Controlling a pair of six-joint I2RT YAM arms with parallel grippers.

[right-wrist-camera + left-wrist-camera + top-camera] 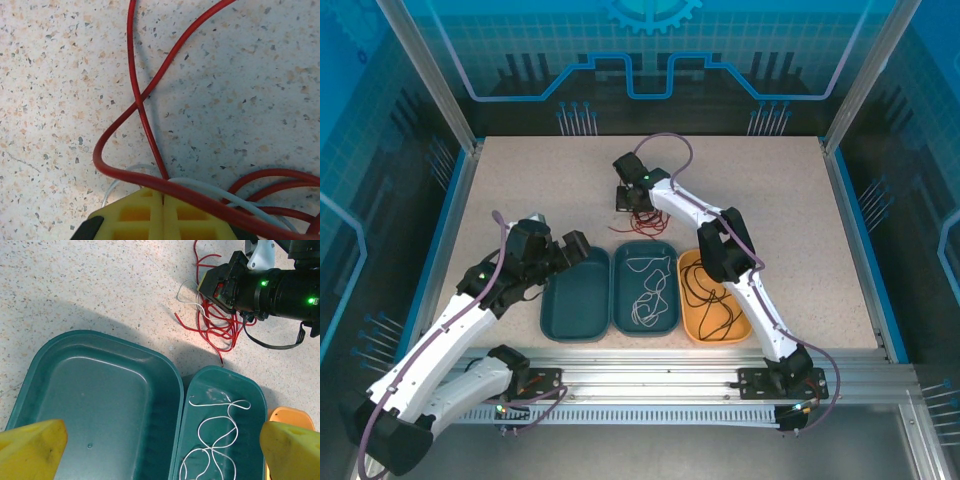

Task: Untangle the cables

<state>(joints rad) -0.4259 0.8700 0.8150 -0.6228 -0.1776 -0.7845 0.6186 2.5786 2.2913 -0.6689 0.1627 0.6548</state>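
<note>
A tangle of red cables [650, 222] lies on the speckled table behind the trays, with a thin white strand [189, 290] mixed into it. My right gripper [630, 195] is down at the tangle's left edge. Close up, its yellow fingers [163, 200] are pressed together, shut on a red cable [137, 95] that runs into the seam, and a white cable [210, 189] passes just above the fingertips. A loose white cable [220, 435] lies in the middle teal tray [645, 250]. A black cable [710, 300] lies in the orange tray [692, 330]. My left gripper [162, 450] hangs open over the teal trays.
The big teal tray [100, 335] on the left holds nothing. All three trays sit side by side near the table's front edge. The right arm [720, 240] reaches over the orange tray. Blue-edged walls enclose the table.
</note>
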